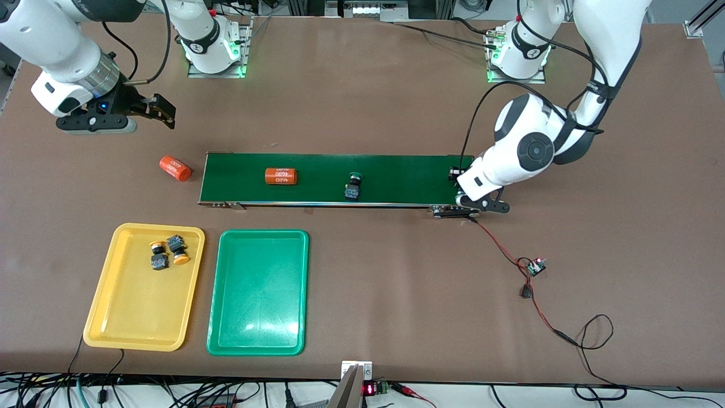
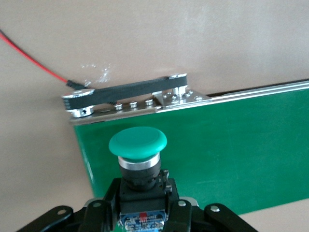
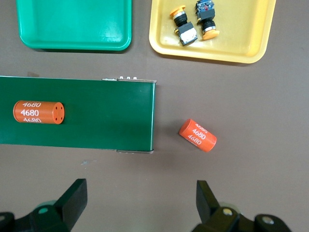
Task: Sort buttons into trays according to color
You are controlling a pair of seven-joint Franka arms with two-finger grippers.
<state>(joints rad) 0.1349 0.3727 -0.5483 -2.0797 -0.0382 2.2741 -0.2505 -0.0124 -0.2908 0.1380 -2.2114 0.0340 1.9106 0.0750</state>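
Note:
My left gripper (image 2: pixel 144 215) is shut on the black-blue body of a green-capped button (image 2: pixel 138 142) and holds it over the left arm's end of the conveyor belt (image 2: pixel 231 145). In the front view the arm hides this button. A second green button (image 1: pixel 354 186) lies on the middle of the belt (image 1: pixel 408 178). Two yellow-orange buttons (image 1: pixel 158 256) (image 1: pixel 178 249) lie in the yellow tray (image 1: pixel 136 317). The green tray (image 1: pixel 257 306) beside it holds nothing. My right gripper (image 1: pixel 161 113) is open and empty, up over the table at the right arm's end (image 3: pixel 142 203).
One orange 4680 cylinder (image 1: pixel 281 176) lies on the belt. Another (image 1: pixel 175 168) lies on the table just off the belt's end, under my right gripper. A red-black wire with a small board (image 1: pixel 535 266) trails from the belt's other end toward the front camera.

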